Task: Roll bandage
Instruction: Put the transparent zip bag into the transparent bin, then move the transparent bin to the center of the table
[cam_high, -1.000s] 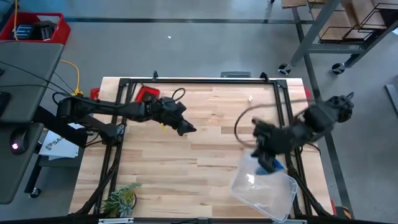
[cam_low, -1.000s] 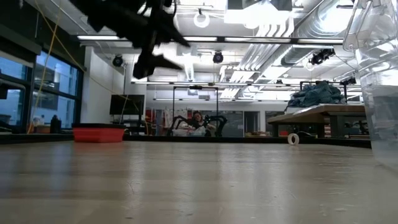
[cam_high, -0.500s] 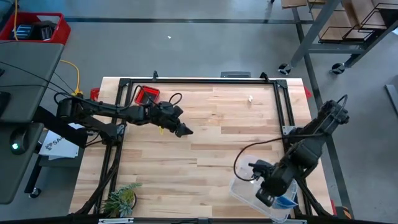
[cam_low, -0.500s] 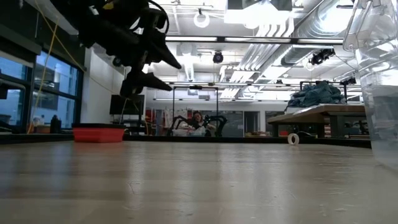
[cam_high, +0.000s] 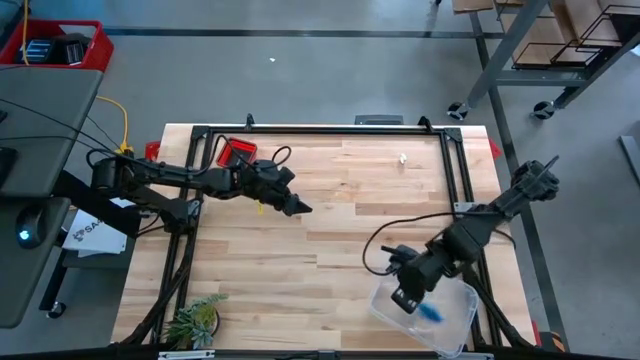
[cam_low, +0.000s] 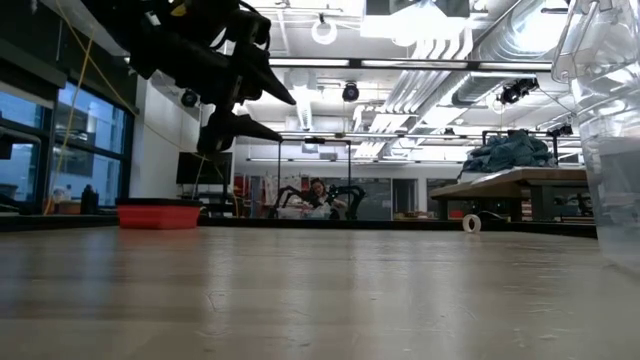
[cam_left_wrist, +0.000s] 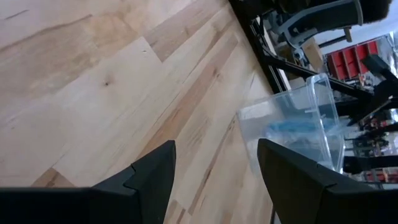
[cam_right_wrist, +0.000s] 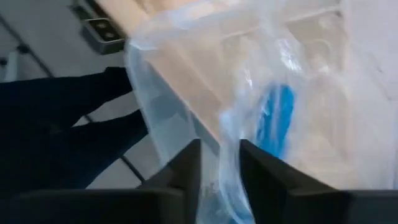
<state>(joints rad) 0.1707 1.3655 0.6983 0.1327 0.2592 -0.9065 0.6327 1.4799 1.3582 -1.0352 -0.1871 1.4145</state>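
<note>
Your right gripper (cam_high: 405, 296), fingers slightly apart w/ nothing between them, is over the clear bin (cam_high: 455, 325); blue bandage (cam_high: 429, 313) lies inside, just below. Left gripper (cam_high: 297, 207) open, empty.

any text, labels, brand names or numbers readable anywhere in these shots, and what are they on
None can be read with certainty.
White sheet on the floor left of the table: dark printed mark, too small to make out.
Clear plastic bin holding the bandage: no label visible.
Red tray: no marking visible.
Room behind the table in the low view: any signs are too far off to read.
</note>
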